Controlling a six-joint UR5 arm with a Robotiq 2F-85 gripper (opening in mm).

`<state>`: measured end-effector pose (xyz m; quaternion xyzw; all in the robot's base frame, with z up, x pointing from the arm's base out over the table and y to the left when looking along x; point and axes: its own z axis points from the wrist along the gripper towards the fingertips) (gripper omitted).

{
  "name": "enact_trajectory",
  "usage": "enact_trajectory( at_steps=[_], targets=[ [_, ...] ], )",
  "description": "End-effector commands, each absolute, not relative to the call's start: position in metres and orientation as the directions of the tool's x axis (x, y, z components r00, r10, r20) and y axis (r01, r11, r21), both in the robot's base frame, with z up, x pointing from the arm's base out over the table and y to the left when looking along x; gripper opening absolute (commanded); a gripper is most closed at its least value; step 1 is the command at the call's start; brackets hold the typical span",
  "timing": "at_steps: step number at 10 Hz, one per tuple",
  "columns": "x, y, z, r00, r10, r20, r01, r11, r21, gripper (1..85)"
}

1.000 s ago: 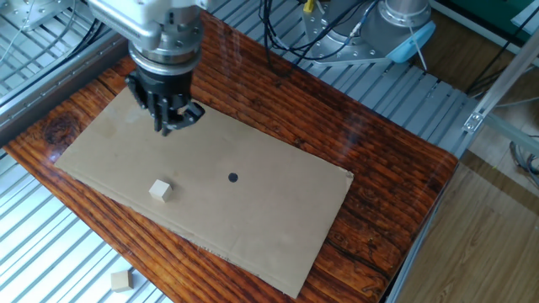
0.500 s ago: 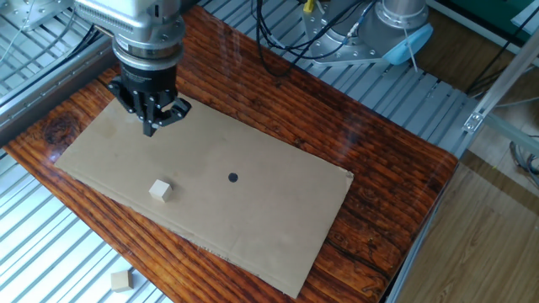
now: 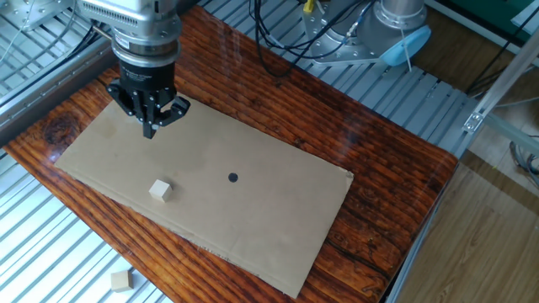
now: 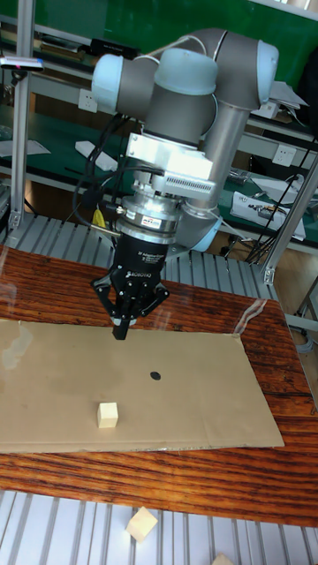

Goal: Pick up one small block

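A glossy reddish-brown wooden table [image 3: 396, 181] stands on a ribbed grey metal platform [image 3: 50, 244]. At three o'clock lies pale wooden flooring [image 3: 484, 227]. At twelve o'clock, a dark green wall [image 4: 106, 18] rises behind cluttered green-topped workbenches [image 4: 53, 137].

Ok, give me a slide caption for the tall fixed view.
UR5 gripper, fingers together, poised above the cardboard sheet, with the small block lying untouched nearer the camera.

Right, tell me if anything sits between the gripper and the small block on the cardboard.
Nothing visible does. The gripper hangs over the cardboard's far part, and only bare cardboard lies between it and the block. The black dot is flat and off to one side.
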<state>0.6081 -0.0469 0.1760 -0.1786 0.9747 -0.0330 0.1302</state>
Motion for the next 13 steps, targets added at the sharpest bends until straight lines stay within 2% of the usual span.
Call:
enact_trajectory(
  at_steps=[1, 2, 4, 5, 7, 8, 9, 10, 11, 13],
  targets=[
    [0.585, -0.040, 0.171, -0.963, -0.203, -0.179, -0.203, 0.979, -0.018, 1.3],
    [0.577, -0.040, 0.170, -0.977, -0.150, -0.151, -0.152, 0.988, -0.001, 1.3],
    [0.564, -0.059, 0.169, -0.986, -0.143, -0.090, -0.137, 0.988, -0.066, 1.3],
    [0.568, -0.064, 0.169, -0.981, -0.167, -0.099, -0.158, 0.983, -0.091, 1.3],
    [0.591, -0.075, 0.106, -0.982, -0.163, -0.099, -0.152, 0.983, -0.107, 1.3],
    [0.591, -0.061, 0.084, -0.978, -0.170, -0.120, -0.168, 0.985, -0.024, 3.7],
    [0.595, -0.039, 0.081, -0.975, -0.164, -0.151, -0.180, 0.979, 0.099, 45.3],
    [0.598, -0.032, 0.086, -0.972, -0.166, -0.163, -0.191, 0.970, 0.148, 66.7],
    [0.601, -0.041, 0.085, -0.972, -0.176, -0.158, -0.195, 0.974, 0.113, 75.0],
    [0.621, -0.040, 0.077, -0.968, -0.188, -0.167, -0.202, 0.977, 0.072, 76.0]
  ],
)
